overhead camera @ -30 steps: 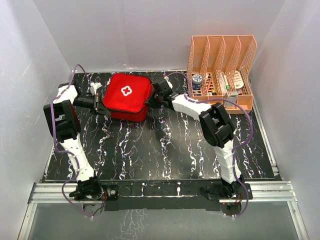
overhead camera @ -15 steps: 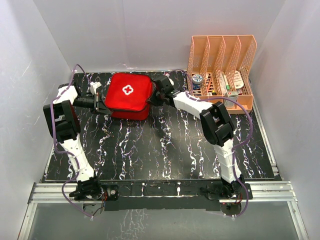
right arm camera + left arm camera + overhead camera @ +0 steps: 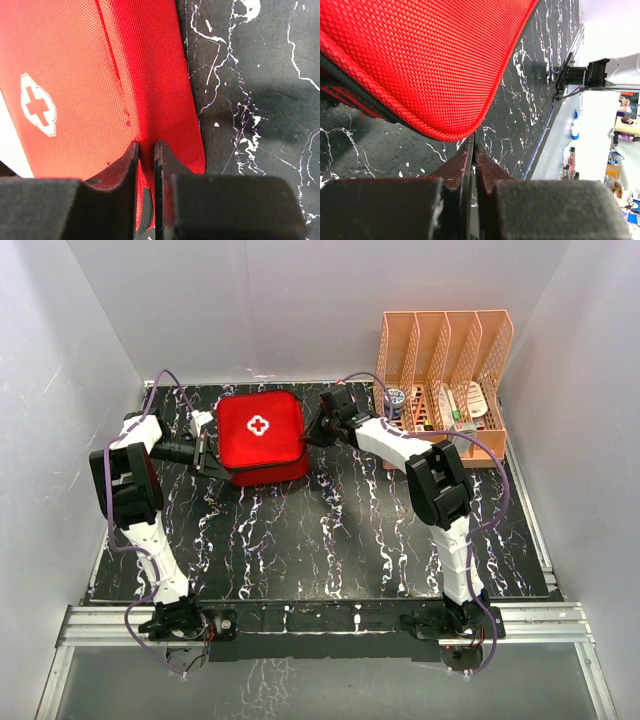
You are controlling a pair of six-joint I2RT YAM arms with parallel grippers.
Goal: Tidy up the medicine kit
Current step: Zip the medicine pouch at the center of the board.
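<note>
The medicine kit [image 3: 265, 445] is a red fabric case with a white cross [image 3: 258, 425] on its lid, lying at the back left of the black marbled table [image 3: 330, 530]. My left gripper [image 3: 207, 455] is at its left edge. In the left wrist view the jaws [image 3: 474, 145] are shut, tips just under the kit's rounded red rim [image 3: 420, 60], nothing visible between them. My right gripper [image 3: 316, 432] is at the kit's right edge. In the right wrist view it [image 3: 146, 145] is shut on a fold of the red fabric [image 3: 150, 75] beside a black zip strip.
An orange-pink file rack [image 3: 445, 360] stands at the back right and holds several small bottles and packets. White walls close in the table on the left, back and right. The arms' bases sit on the metal rail [image 3: 330, 620] at the near edge.
The kit has turned and now sits squarer to the table. My right gripper has shifted back and right with its edge. My left gripper has moved slightly right along with the kit.
</note>
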